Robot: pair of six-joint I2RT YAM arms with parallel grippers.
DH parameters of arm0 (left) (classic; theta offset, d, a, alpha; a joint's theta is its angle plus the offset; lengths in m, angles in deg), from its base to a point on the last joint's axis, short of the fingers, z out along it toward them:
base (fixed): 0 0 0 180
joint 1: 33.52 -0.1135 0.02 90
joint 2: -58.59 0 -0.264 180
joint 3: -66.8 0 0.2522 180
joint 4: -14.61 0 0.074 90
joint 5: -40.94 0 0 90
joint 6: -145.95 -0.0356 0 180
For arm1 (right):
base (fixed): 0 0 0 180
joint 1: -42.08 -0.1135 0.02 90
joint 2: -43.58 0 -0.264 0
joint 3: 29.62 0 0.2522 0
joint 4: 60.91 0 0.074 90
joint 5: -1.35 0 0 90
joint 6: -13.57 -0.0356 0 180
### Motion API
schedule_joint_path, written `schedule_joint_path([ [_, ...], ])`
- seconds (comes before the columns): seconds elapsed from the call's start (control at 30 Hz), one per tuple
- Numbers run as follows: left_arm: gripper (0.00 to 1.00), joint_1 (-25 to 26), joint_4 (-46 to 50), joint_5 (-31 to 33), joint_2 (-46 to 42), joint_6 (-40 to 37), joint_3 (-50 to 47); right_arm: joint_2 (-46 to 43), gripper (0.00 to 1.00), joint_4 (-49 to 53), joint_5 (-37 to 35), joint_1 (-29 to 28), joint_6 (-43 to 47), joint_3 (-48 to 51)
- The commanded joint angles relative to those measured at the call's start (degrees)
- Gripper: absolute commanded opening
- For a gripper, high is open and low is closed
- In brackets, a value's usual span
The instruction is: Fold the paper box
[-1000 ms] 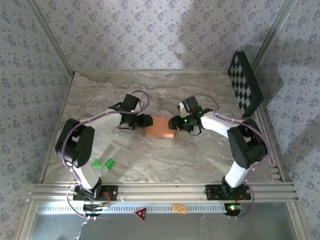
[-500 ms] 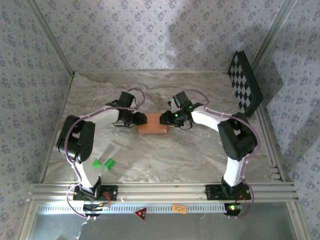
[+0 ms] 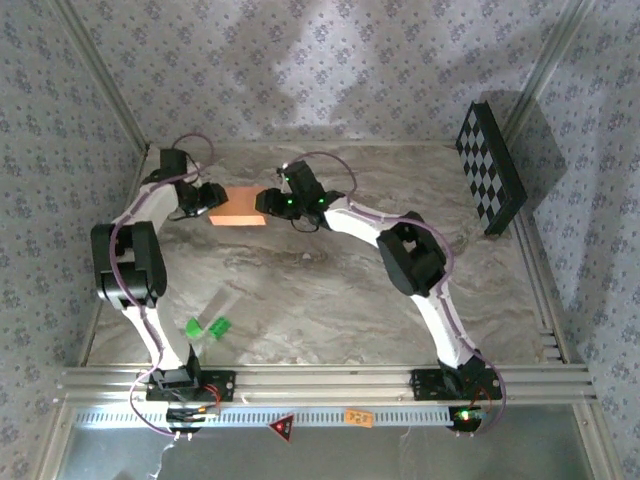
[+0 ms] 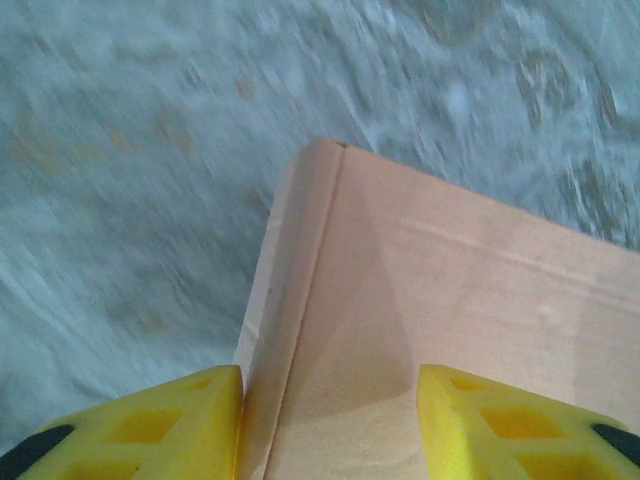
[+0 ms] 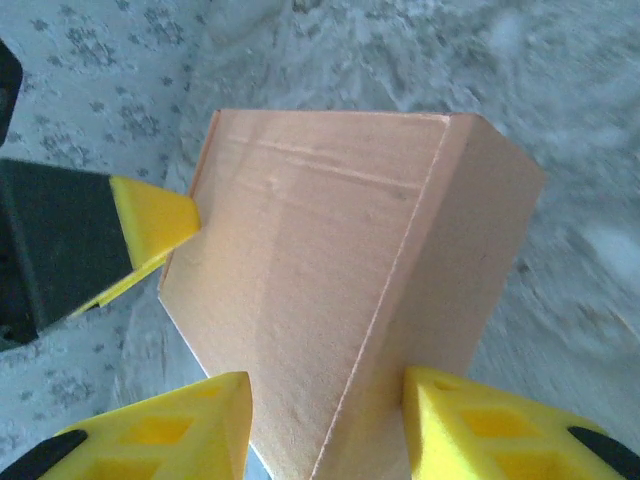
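I have the paper box strung between my two pairs of jaws. The left jaws are closed on one end and the right jaws on the opposite end, so the box bridges the gap between them. On the left wrist camera, one yellow pad presses the folded side panel and its partner sits on the far side of the top panel. On the right wrist camera, the box's creased edge runs down between my right pads, with a left pad biting the end farthest from them. The box looks to be held clear of the counter, though the blurred ground leaves me unsure it isn't skimming it. The danger lies in two grips sharing one thin card shell. If my arms close toward each other, the panels between the jaws will buckle or the creases will fold the wrong way. If they drift apart, an end slips out of one pair or a flap tears. Squeezing harder would flatten the hollow section. My right arm is stretched long to reach here and the patterned wall stands just beyond my left jaws, so there is little room to correct. A knock there would jolt the box out of line.
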Motion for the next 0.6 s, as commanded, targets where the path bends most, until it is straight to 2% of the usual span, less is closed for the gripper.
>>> schedule_joint_path([
  [0.0,0.49,-1.52,1.21,-6.53,4.94,-1.45,4.96,6.37,0.44,-9.74,1.06,-2.69,-3.85,-6.92],
  [0.17,0.48,-4.79,-0.11,-7.3,9.63,-1.15,9.37,14.28,0.45,-10.98,0.54,-3.81,-2.86,-15.61],
  [0.27,0.48,-6.07,0.04,-8.37,11.53,-0.37,10.74,16.92,0.45,-8.19,-0.95,-3.75,-2.87,-18.91],
  [0.37,0.48,-6.74,-0.37,-7.74,11.72,0.63,9.84,18.05,0.46,-4.62,-2.14,-3.55,-1.98,-20.51],
  [0.57,0.5,-8.06,-0.13,-5.26,10.77,3.37,7.67,16.95,0.54,1.16,-2.43,-2.29,0.22,-20.36],
])
